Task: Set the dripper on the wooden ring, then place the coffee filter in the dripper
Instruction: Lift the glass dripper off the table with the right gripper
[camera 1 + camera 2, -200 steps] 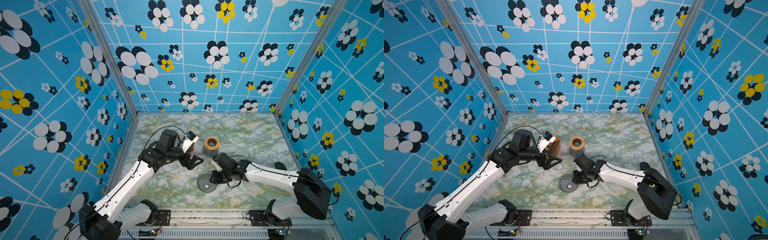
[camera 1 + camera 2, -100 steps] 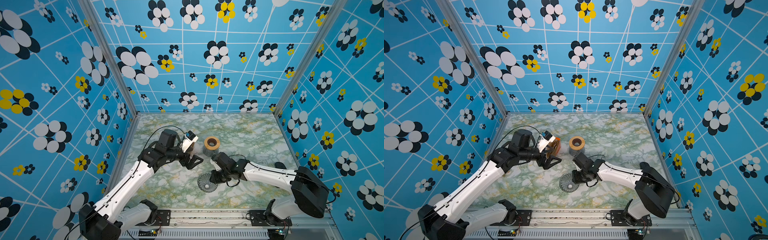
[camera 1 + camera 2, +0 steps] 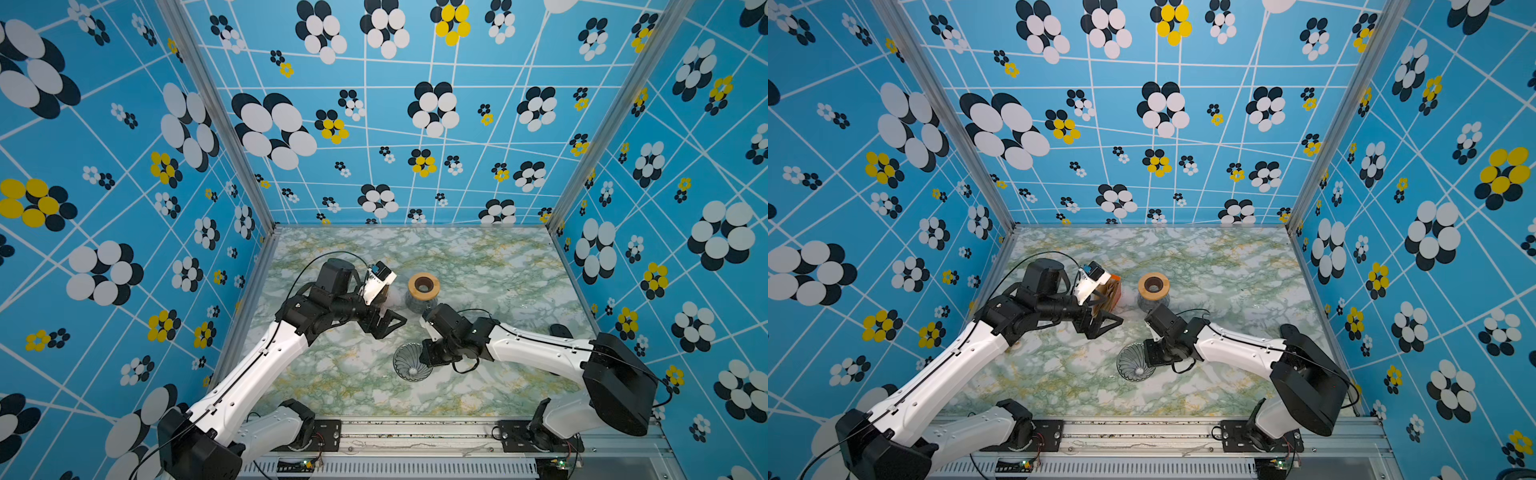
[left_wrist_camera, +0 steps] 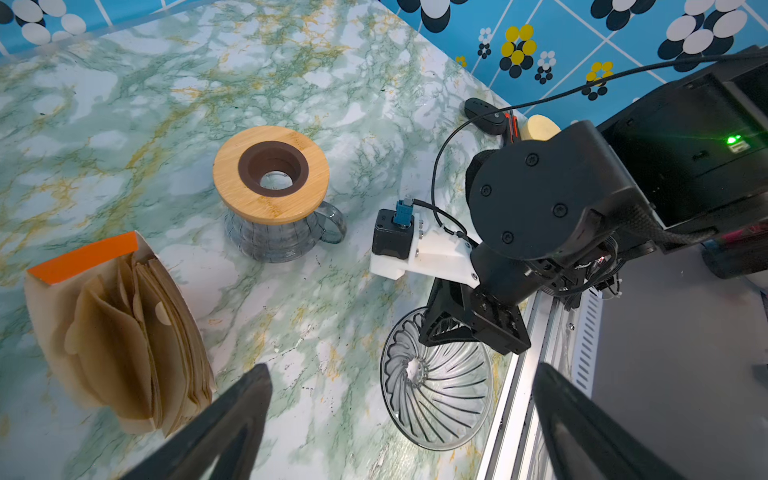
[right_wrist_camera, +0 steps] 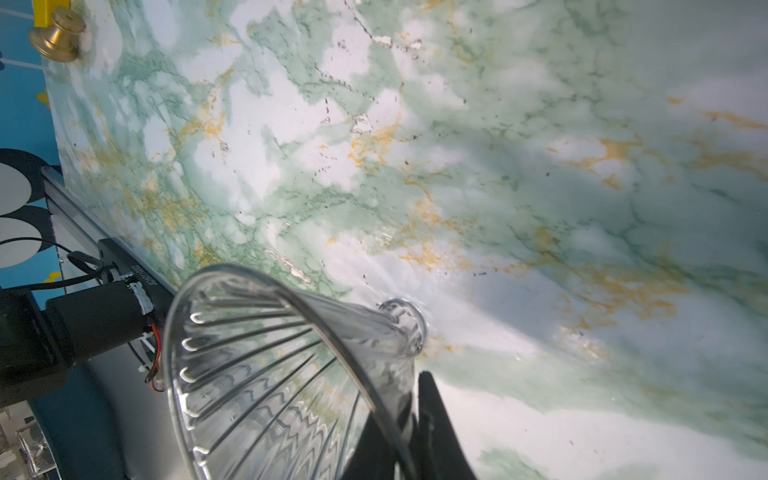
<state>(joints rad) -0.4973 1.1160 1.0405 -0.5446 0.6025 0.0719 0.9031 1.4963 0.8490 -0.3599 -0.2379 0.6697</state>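
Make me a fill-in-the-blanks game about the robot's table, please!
The right tool pinches the dripper by its ____.
The left tool hangs wide ____.
The packet of filters has a tag coloured ____.
The wooden ring sits on the glass ____.
Missing words: rim, open, orange, jug.

Green-white marble table (image 3: 498,270), yellow veins. Clear glass dripper (image 3: 409,365), spiral ribs. Near dripper: tan wood ring (image 3: 434,286), brown hole; brown packet (image 4: 104,324), orange tag.

dripper (image 3: 405,368): front centre of table (image 3: 498,270) | jug (image 3: 417,302): behind dripper, apart | ring (image 3: 413,286): on jug | packet (image 3: 1108,297): just left of jug
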